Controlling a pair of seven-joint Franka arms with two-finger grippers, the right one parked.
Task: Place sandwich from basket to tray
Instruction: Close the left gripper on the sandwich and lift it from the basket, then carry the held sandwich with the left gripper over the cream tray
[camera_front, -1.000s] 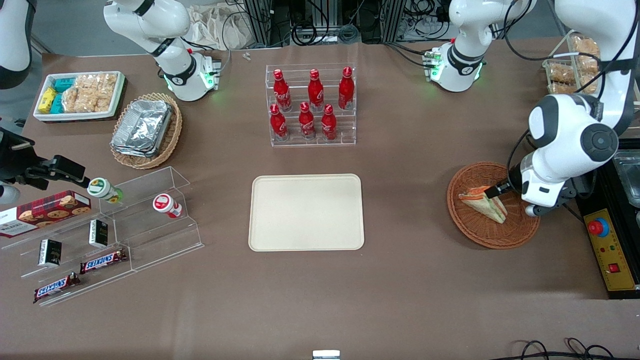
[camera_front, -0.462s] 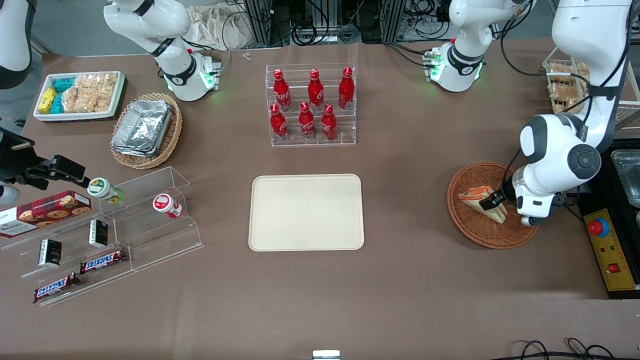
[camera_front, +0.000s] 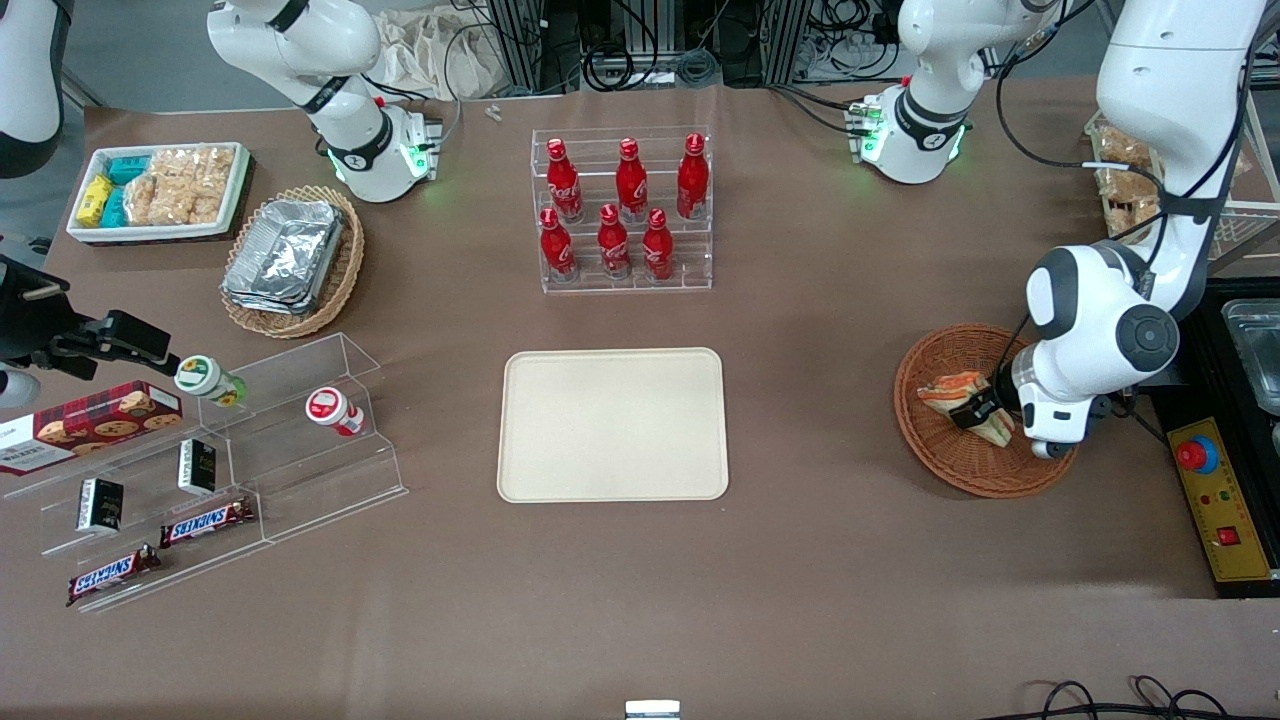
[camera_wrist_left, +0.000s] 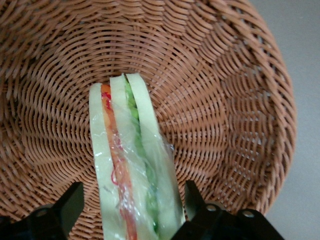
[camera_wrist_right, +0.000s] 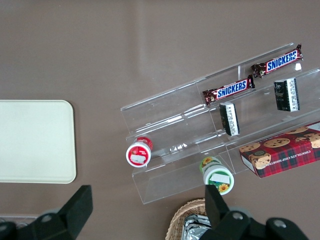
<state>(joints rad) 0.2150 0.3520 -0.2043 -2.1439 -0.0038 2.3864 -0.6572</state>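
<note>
Claw (camera_wrist_left: 132, 210) open, fingers (camera_wrist_left: 70, 202) straddling sandwich (camera_wrist_left: 132, 165), not touching; sandwich lies in basket (camera_wrist_left: 235, 100).

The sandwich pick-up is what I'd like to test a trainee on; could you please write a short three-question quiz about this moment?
1. True or false: the sandwich already lies on the tray.
2. Where is the gripper? A) over the tray B) down in the basket, its fingers either side of the sandwich C) at the red bottles
3. Fill in: the sandwich is covered in clear ____.

Key
1. False: it is in the basket, and the tray holds nothing.
2. B: the fingers are open, straddling the sandwich.
3. Plastic wrap.
</note>
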